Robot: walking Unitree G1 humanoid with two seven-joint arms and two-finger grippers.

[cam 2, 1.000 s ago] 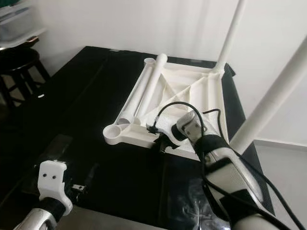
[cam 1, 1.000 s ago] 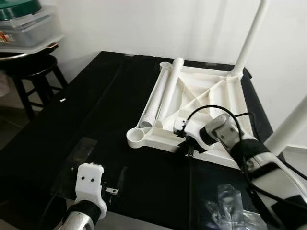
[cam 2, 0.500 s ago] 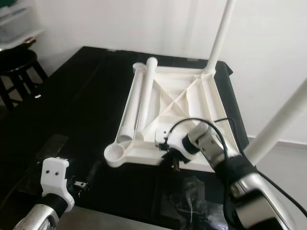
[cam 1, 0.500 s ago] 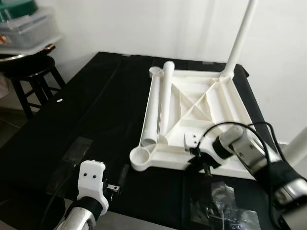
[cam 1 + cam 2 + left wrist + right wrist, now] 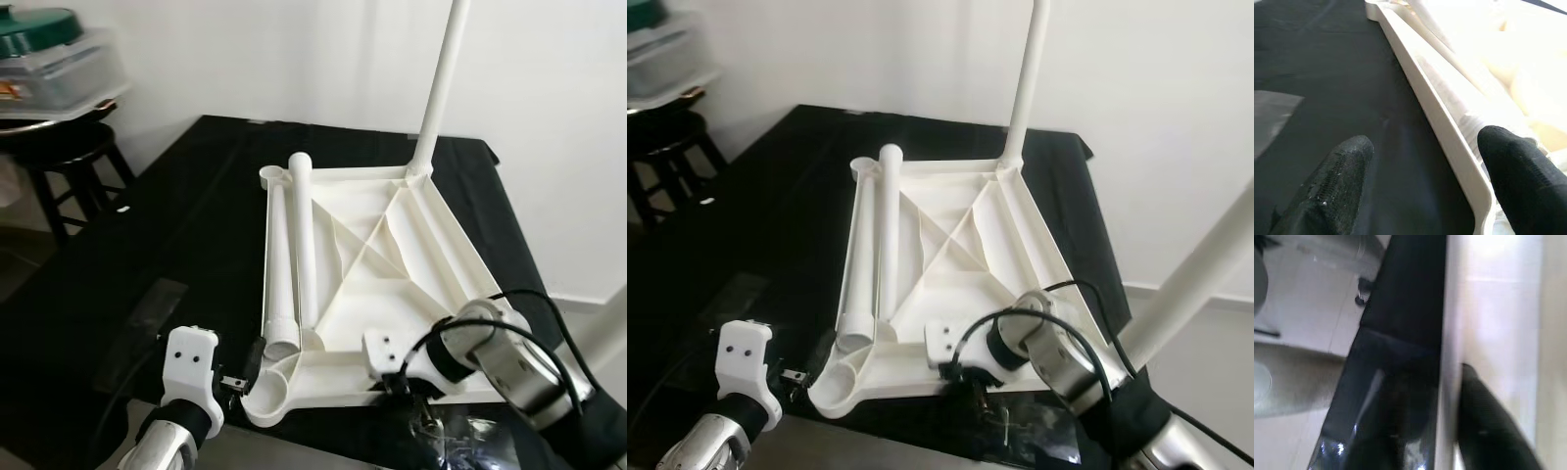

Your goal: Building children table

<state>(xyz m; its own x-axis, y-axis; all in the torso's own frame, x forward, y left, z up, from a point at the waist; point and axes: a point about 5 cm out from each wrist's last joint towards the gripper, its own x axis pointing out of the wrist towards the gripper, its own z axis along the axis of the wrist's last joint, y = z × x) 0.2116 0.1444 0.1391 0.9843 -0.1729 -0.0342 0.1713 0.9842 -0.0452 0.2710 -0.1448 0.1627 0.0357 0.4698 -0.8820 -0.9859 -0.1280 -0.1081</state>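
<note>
The white tabletop (image 5: 392, 245) lies upside down on the black table (image 5: 176, 225). One white leg (image 5: 441, 88) stands upright in its far corner. Two loose legs (image 5: 299, 245) lie side by side inside it along the left rim. Another white leg (image 5: 1195, 284) rises at the right, its foot hidden behind my right arm. My right gripper (image 5: 397, 384) is shut on the tabletop's near rim (image 5: 1449, 333), one finger (image 5: 1484, 421) on the inner side. My left gripper (image 5: 245, 372) is open at the near-left corner socket (image 5: 266, 392), its fingers (image 5: 1337, 181) apart with the rim (image 5: 1449, 137) running between them.
A dark stool (image 5: 69, 157) stands off the table's back left, with a clear plastic box with a green lid (image 5: 59, 59) on it. A crumpled clear plastic bag (image 5: 460, 431) lies at the table's front right edge. A clear film patch (image 5: 147, 313) lies front left. A white wall is behind.
The tabletop has swung and slid toward the table's front edge with my right gripper on its rim. Its near-left corner now reaches my left gripper. The view has shifted too.
</note>
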